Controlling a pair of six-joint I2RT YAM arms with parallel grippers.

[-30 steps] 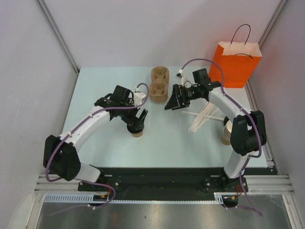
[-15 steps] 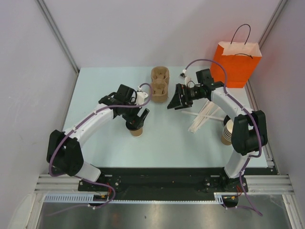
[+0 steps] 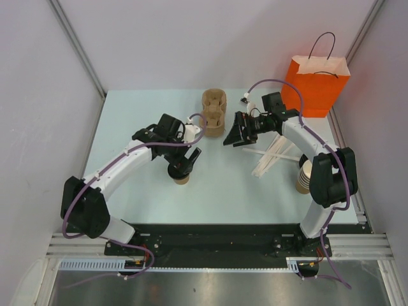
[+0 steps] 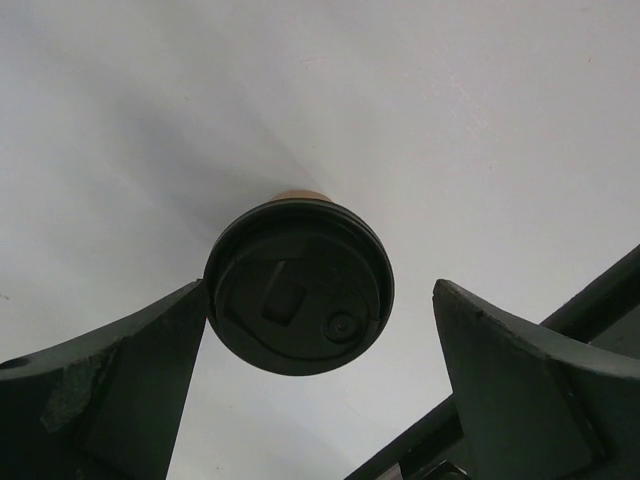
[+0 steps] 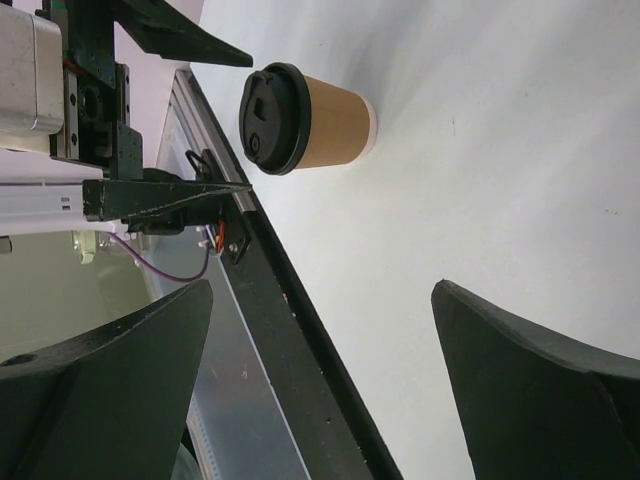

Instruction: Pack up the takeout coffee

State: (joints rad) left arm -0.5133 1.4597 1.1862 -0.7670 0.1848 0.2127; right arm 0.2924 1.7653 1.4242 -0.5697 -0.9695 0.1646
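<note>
Left gripper (image 3: 183, 162) spread wide, directly above the upright takeout coffee (image 4: 298, 287), fingers flanking its black lid; right gripper (image 3: 231, 138) likewise spread, holding nothing, near the pulp carrier (image 3: 214, 113).

left arm (image 3: 124, 160), right arm (image 3: 305, 137): white links, black joints | purple cable (image 3: 274, 81) looping behind each pincer | left pincer (image 3: 183, 162), right pincer (image 3: 231, 134): dark, broad wedge-shaped fingers (image 4: 110, 390)

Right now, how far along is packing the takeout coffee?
Done: nothing packed; the tan paper cup with black lid stands apart from the brown moulded-pulp carrier. In hand: the left gripper is open around the cup's lid, not closed. Left: grip, lift, seat it in a carrier pocket. The right gripper hangs open.
</note>
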